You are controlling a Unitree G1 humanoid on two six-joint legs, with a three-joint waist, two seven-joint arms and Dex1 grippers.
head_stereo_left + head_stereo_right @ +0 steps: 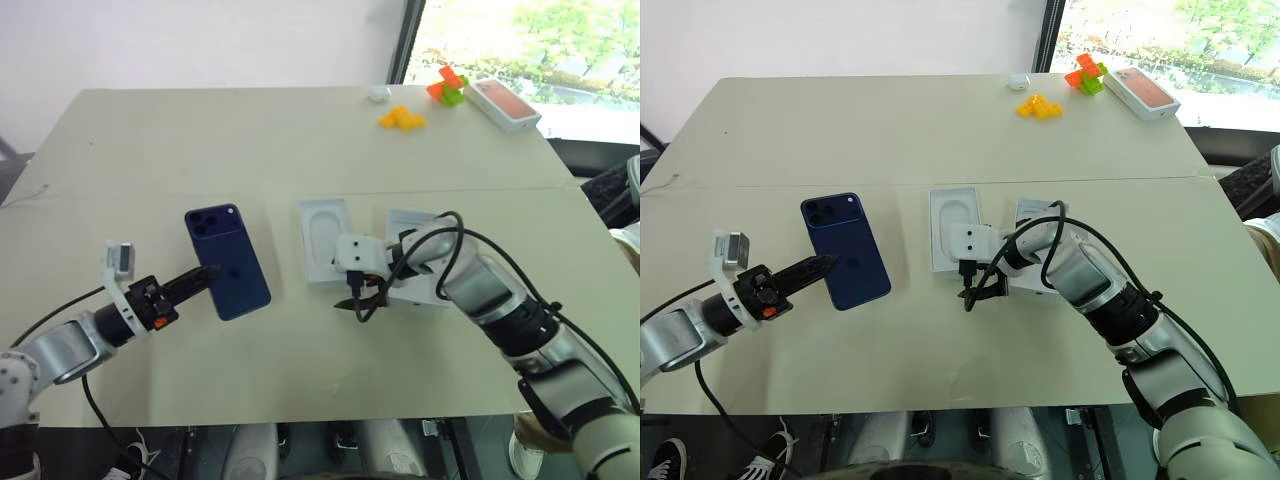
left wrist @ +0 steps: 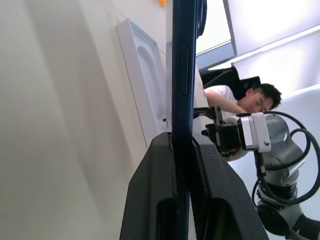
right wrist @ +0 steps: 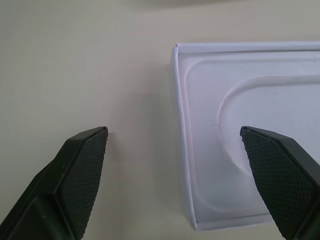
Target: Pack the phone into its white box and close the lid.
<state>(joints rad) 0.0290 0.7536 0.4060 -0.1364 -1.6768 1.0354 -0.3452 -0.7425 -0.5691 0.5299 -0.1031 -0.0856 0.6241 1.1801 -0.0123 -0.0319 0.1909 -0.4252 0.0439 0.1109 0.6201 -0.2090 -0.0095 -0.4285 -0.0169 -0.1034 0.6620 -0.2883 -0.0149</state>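
The dark blue phone (image 1: 230, 262) is lifted above the table at the left, its back with the camera cluster facing up. My left gripper (image 1: 207, 273) is shut on its near long edge; in the left wrist view the phone (image 2: 184, 60) rises edge-on from between the fingers (image 2: 150, 200). My right gripper (image 1: 357, 303) is open just above the table at the near corner of a thin white tray (image 1: 325, 240) with an oval recess (image 3: 260, 125). A shallow white box part (image 1: 412, 228) lies under my right wrist, mostly hidden; I cannot tell whether it is the box or the lid.
At the far right of the table lie a box with a red-orange top (image 1: 505, 103), orange blocks (image 1: 402, 119), red and green blocks (image 1: 447, 88) and a small white object (image 1: 378, 94). A person (image 2: 250, 100) sits to the right of the table.
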